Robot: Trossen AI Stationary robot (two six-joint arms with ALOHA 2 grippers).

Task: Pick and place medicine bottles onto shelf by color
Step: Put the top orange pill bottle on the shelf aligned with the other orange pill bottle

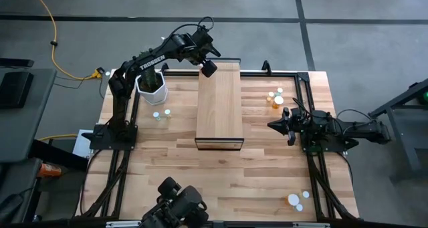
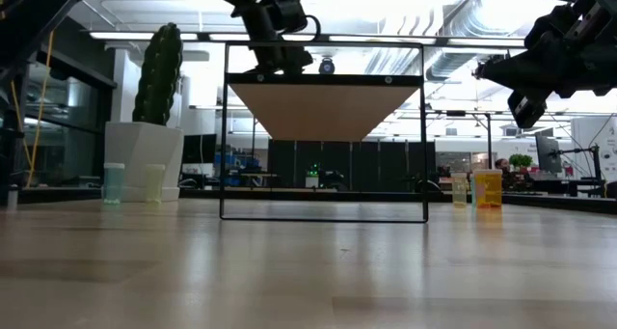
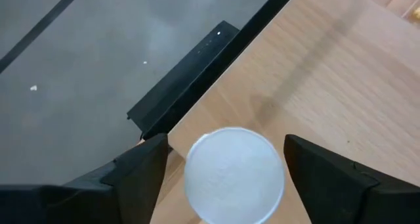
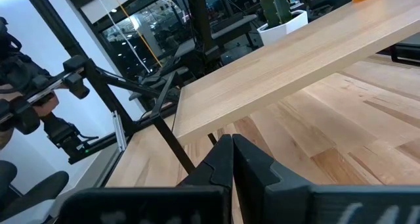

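— Hmm, left gripper (image 3: 223,178) is standing spread around the bottle (image 3: 234,175) at the shelf (image 1: 219,104) corner.
— Lifting crooked could be tipping it off; right gripper (image 4: 231,159) is sitting clenched.

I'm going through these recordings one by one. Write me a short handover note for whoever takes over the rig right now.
Left gripper: open, at the far left corner of the long light-wood shelf, fingers either side of a white-capped bottle; its body colour is hidden.
Right gripper: shut, empty, waiting right of the shelf.
Done: that one bottle looks delivered to the shelf corner; no other is visible on the shelf.
Left: two pale green bottles by the white cactus pot, the orange bottles at the far right, and three more bottles at the near right corner.
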